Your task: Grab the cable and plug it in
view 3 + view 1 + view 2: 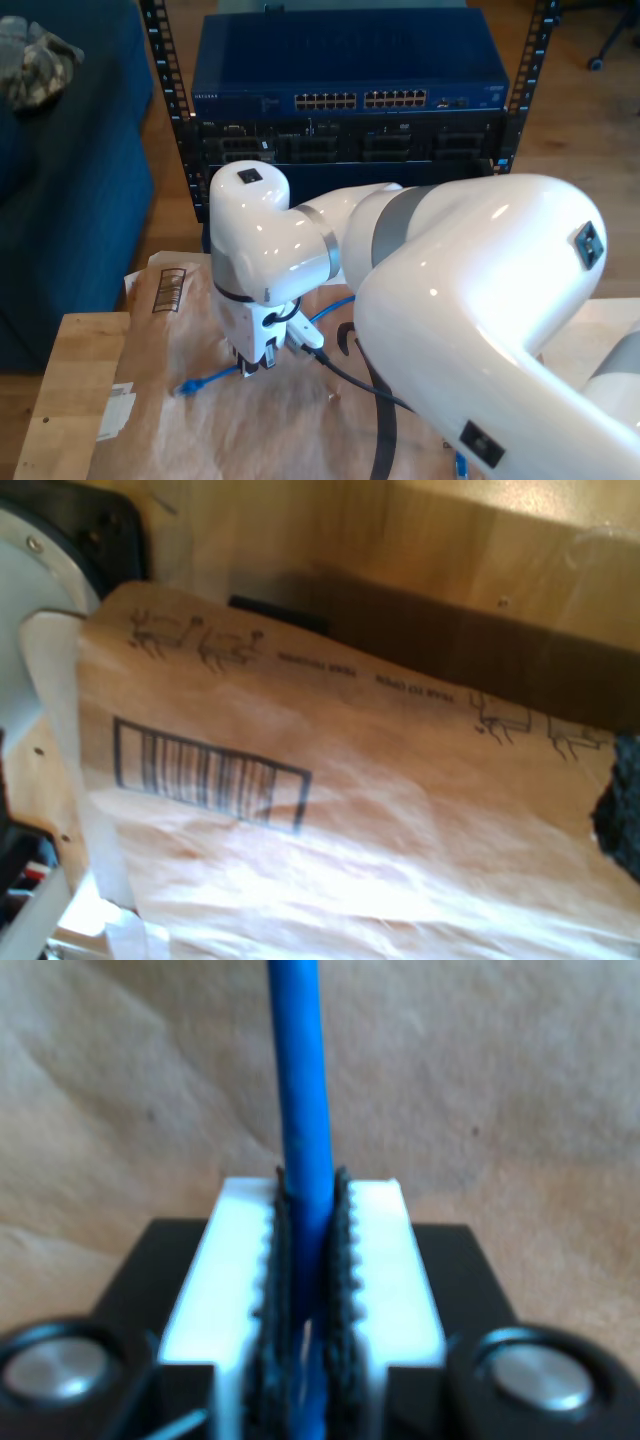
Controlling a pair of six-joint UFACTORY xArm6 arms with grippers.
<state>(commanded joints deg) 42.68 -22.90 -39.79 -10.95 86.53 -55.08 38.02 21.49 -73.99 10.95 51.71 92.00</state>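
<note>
Working across the exterior view from its left, I take the brown paper sheet [200,400] spread over the wooden table [75,400] as my landmark. A printed barcode [168,290] sits near the sheet's far corner, toward the exterior view's left.

On the paper, nearer the middle, lies the cable [210,378], thin and bright blue. One plug end [183,387] rests flat on the sheet, and the cord runs from it up into my second gripper [255,362], which stands over the paper pointing down. In the second wrist view the jaws are closed on the cable [305,1130], the cord pinched between two ridged black pads [345,1260] with brown paper behind it. Past the gripper, the cable arcs on across the sheet toward the exterior view's right.

Beyond the paper's far edge stands a rack with a blue network switch [350,65], its row of ports [365,100] facing me.

My first gripper [620,810] is barely visible in its own view, a dark shape above the same paper and barcode [205,775]; I cannot tell whether it is open or closed.

I judge the grasp made and the lift next. To do it well, I should rise slowly, keep the plug end trailing free, and re-grip closer to the plug before aiming at a port.
</note>
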